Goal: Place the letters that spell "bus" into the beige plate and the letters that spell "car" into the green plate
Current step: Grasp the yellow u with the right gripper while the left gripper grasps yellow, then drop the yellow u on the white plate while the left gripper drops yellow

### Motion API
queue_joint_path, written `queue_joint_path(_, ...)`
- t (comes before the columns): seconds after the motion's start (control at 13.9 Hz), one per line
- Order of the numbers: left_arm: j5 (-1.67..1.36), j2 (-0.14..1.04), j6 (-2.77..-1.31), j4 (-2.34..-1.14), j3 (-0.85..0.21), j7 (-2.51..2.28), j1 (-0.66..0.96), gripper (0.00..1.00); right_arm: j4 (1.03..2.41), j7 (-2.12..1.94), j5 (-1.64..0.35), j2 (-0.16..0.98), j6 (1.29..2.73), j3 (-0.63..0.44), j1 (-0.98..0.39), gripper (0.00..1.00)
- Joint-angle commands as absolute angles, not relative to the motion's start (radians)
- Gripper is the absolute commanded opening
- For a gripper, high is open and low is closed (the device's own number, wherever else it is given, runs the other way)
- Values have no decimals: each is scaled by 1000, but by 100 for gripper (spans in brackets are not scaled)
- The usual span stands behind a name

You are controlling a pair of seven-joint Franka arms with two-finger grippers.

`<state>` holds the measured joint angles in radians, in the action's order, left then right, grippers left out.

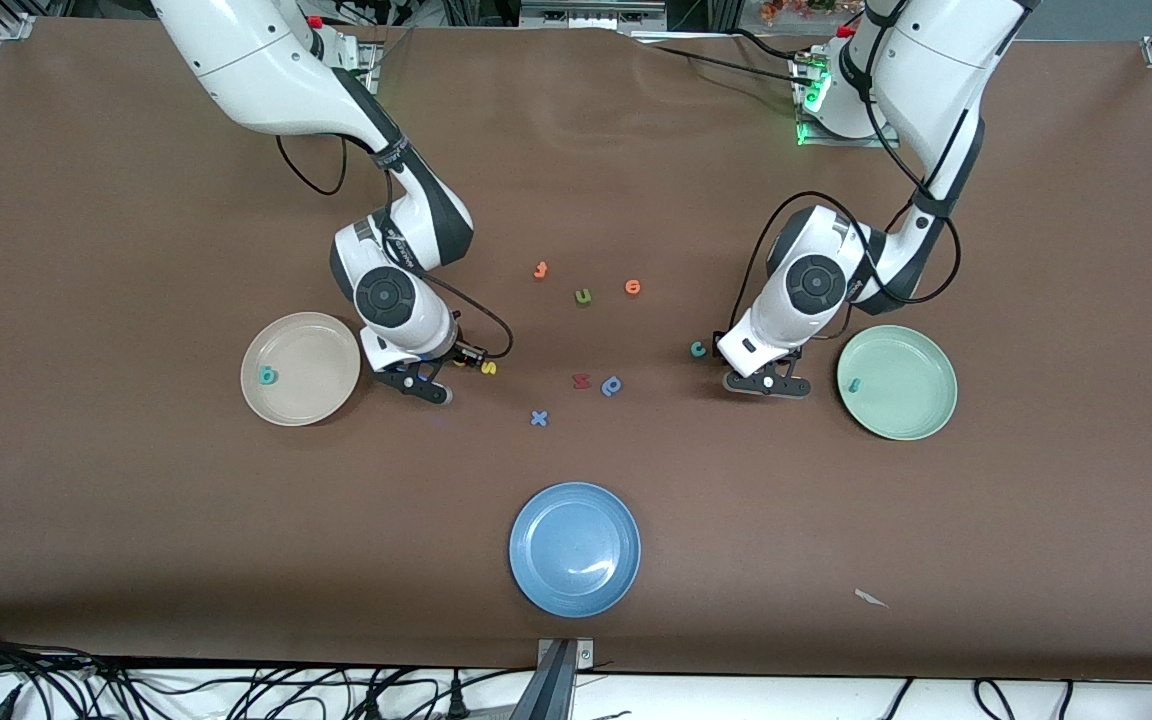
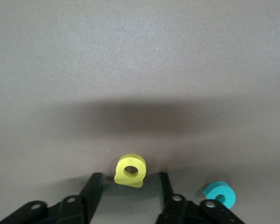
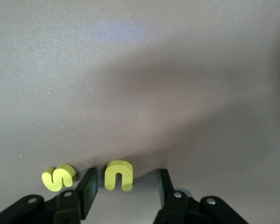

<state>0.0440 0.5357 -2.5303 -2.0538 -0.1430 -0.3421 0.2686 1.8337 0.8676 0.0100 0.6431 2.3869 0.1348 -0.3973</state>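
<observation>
Nearest the front camera, both pincers sit low on the tabletop: the right pincer [image 3: 126,189], beside the beige plate [image 1: 276,405] holding a teal b [image 1: 267,376], stands part-open astride the yellow u [image 3: 118,175] with the yellow s [image 3: 59,177] just outside. The left pincer [image 2: 129,191], beside the green plate [image 1: 926,425] holding a teal letter [image 1: 852,384], straddles the yellow a [image 2: 130,171], gripping nothing yet. A little farther lies the teal c [image 1: 698,348]; these letters look light and squashy (likely foam), best pinched gently across their flat sides.

I see the teal b [image 1: 267,376] lying in the beige plate [image 1: 300,400] and the teal r [image 1: 852,384] in the green plate [image 1: 911,412]. On the table, yellow s [image 3: 59,177] lies beside yellow u [image 3: 118,175]; yellow a [image 2: 130,171] lies near teal c [image 2: 220,194].
</observation>
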Motion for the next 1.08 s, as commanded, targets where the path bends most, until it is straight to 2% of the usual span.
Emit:
queue_joint_path(0.0,72,537,-2545,-2060,-140,-356,275,40,1838,887,41,647,2405,137,-403,48)
queue_joint_path(0.14,74,537,-2545,-2059,-140,-356,275,28,1838,887,41,647,2405,137,-403,46)
queue_joint_path(0.51,74,535,-2545,-2057,-140,-354,273,16,1844,887,41,644,2402,135,-402,20)
queue_joint_path(0.72,75,506,-2531,-2056,-135,-312,253,14,1841,884,41,634,2396,123,-402,20)
queue_joint_path(1.01,77,454,-2477,-2059,-117,-116,137,14,1815,864,43,588,2315,103,-400,20)
